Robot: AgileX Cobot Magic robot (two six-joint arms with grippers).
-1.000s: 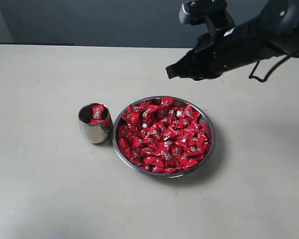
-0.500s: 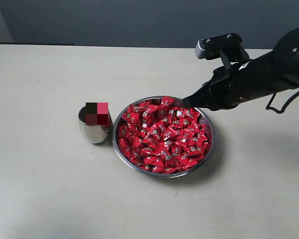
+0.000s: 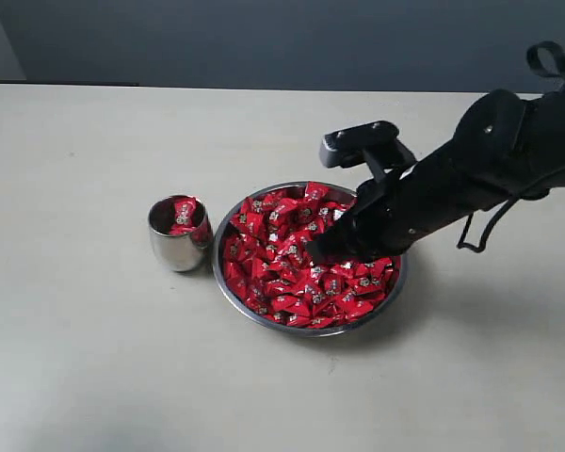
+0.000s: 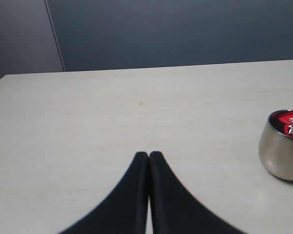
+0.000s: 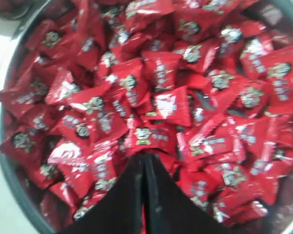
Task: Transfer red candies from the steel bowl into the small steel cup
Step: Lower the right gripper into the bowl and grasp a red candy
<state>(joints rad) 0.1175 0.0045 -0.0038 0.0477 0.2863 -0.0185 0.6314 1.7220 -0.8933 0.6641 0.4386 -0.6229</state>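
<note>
Many candies (image 3: 273, 273) heap the bowl (image 3: 264, 318); a few sit in the cup (image 3: 174, 247) just left of it. Right hand (image 3: 318, 252), fingers together, points into the heap. Only the left wrist view shows the left hand (image 4: 149, 157), pressed together over the counter (image 4: 88, 122).

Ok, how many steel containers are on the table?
2: a small cup on the left holding a few red candies, and a wide bowl right beside it, heaped with them. None appears hidden.
</note>
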